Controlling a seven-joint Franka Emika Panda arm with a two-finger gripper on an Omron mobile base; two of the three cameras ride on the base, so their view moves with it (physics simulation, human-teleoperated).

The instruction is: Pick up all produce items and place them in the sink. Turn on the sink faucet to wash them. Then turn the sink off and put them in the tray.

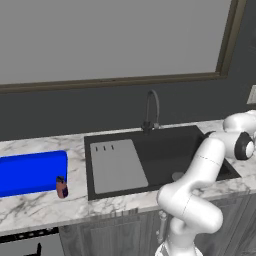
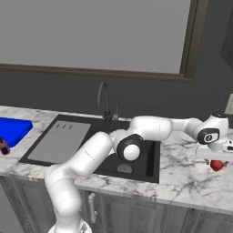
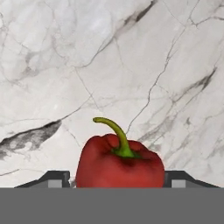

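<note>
Currently, the gripper (image 3: 117,181) is seen low over the marble counter (image 3: 52,65), to the right of the sink (image 2: 143,157). A red pepper (image 3: 119,161) with a curved green stem is placed between the two dark fingertips (image 3: 54,178), one at each side of it. The jaws are set wide around the pepper; whether they already press on it cannot be told. In the right base view, the pepper (image 2: 216,165) is shown on the counter just under the hand. The faucet (image 1: 151,109) stands behind the sink, and the blue tray (image 1: 31,172) lies far at the left, with a small brown-red cylinder (image 1: 61,187) at its front corner.
</note>
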